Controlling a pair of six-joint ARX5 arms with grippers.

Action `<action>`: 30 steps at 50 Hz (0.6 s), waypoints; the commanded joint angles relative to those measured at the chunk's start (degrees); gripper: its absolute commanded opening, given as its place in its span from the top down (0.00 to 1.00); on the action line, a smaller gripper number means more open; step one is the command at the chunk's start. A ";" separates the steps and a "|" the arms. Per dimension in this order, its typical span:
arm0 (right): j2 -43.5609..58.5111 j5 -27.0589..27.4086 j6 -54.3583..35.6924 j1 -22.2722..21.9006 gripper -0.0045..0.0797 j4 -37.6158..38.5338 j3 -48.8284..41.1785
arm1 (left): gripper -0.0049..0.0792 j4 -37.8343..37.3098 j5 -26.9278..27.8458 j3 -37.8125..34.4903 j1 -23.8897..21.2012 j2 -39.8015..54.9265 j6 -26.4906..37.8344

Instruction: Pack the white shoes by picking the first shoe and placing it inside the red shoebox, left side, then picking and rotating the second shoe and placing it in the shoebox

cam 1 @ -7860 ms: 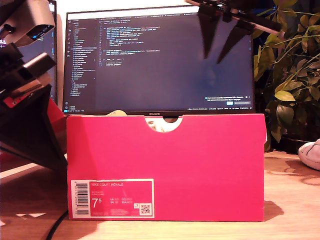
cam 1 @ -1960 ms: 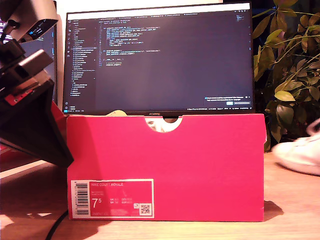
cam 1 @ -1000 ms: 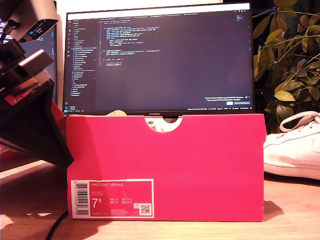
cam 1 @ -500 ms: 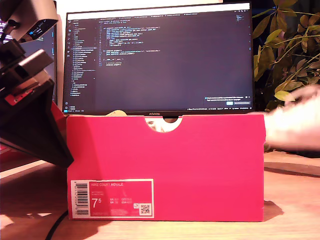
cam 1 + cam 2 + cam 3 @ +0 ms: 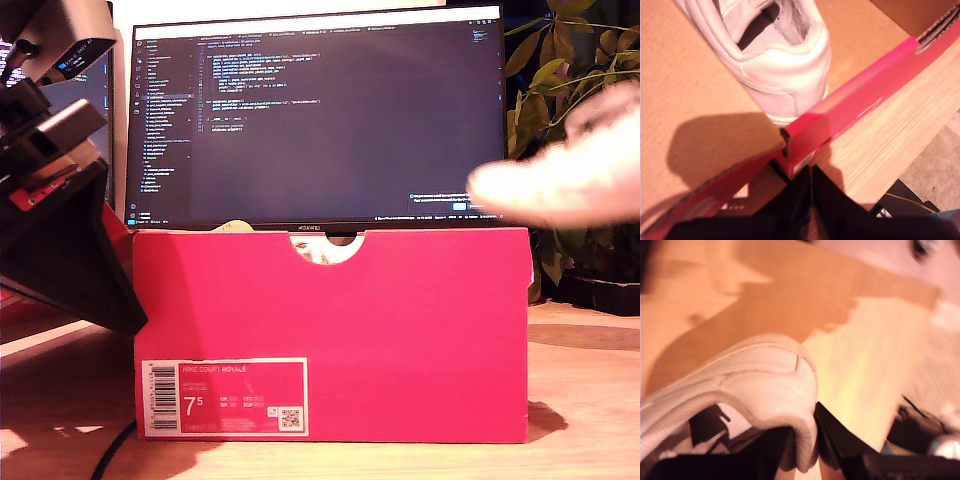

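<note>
Black arm (image 5: 55,240), grey housing, red patch, tapered black jaws

1 shoe (image 5: 775,60) in shoebox (image 5: 330,335), monitor (image 5: 315,115) behind

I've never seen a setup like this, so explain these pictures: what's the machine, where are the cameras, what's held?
I am a robot with two arms, each ending in a pincer. One camera faces the large bright red cardboard shoebox on the wooden table. Two others ride on the pincers. My first pincer is shut, empty, by the box's corner; one plain white sneaker lies inside. My second pincer grips the other white sneaker by its heel; it shows blurred in the air at the exterior view's right.
</note>
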 commanded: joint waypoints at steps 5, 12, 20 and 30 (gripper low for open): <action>-1.42 -0.52 -8.00 1.33 0.96 0.44 5.27 | 0.96 0.24 0.07 0.24 -0.13 0.17 -0.28; -1.42 -4.46 -19.02 1.92 0.96 2.73 7.04 | 0.96 0.24 0.07 0.24 -0.15 0.17 -0.28; -1.42 -11.06 -22.21 1.92 0.96 7.28 7.19 | 0.96 0.24 0.07 0.24 -0.13 0.17 -0.28; -1.42 -17.84 -26.95 2.08 0.96 16.15 7.19 | 0.96 0.24 0.07 0.24 -0.15 0.17 -0.28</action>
